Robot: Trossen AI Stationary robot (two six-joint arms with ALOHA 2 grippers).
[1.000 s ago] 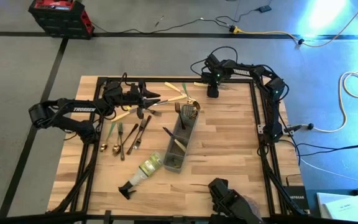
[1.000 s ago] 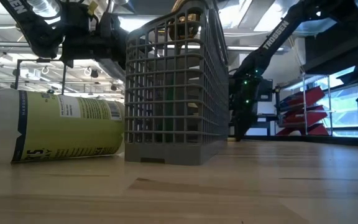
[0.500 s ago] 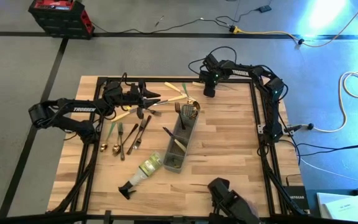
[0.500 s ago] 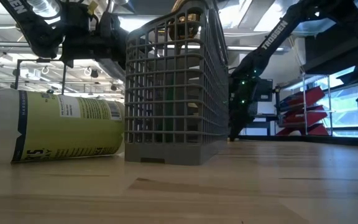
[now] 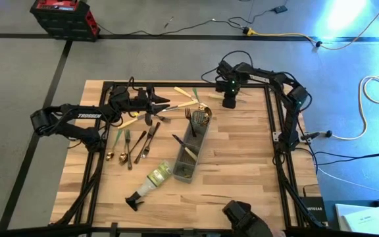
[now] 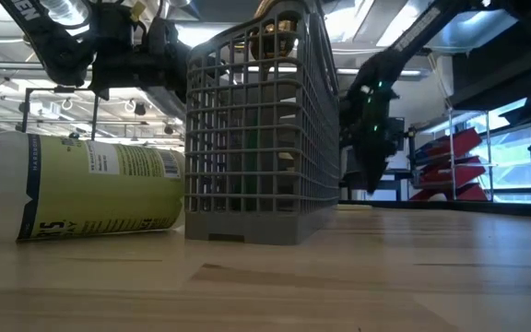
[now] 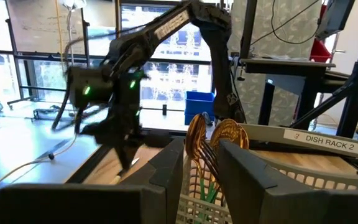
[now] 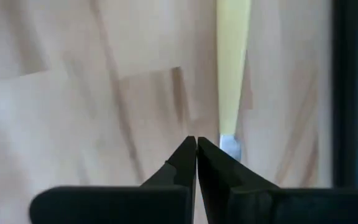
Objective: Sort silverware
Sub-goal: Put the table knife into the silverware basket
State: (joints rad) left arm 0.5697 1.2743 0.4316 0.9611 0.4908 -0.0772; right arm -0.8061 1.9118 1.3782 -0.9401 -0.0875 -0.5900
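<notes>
Loose silverware (image 5: 139,139) lies flat on the table's left half, with cream-handled pieces (image 5: 184,96) near the far edge. More silverware stands in the grey mesh caddy (image 5: 191,150); gold spoon bowls (image 7: 219,138) stick out of its far end. My left gripper (image 5: 165,104) is open and hovers over the loose pieces, pointing at the caddy, with nothing between its fingers (image 7: 166,177). My right gripper (image 5: 229,100) is shut near the far edge. Its tips (image 8: 196,146) point down beside a cream handle (image 8: 232,68) lying on the wood, and they hang slightly above the table in the low view (image 6: 374,184).
A spray bottle with a green label (image 5: 151,181) lies on its side near the caddy's near end and fills the left of the low view (image 6: 81,184). A black frame (image 5: 275,131) borders the table. Bare wood lies to the right of the caddy (image 5: 242,158).
My right gripper has moved a little toward the table's right and near edges and has risen off the tabletop, and it has closed. My left arm and the silverware have kept still.
</notes>
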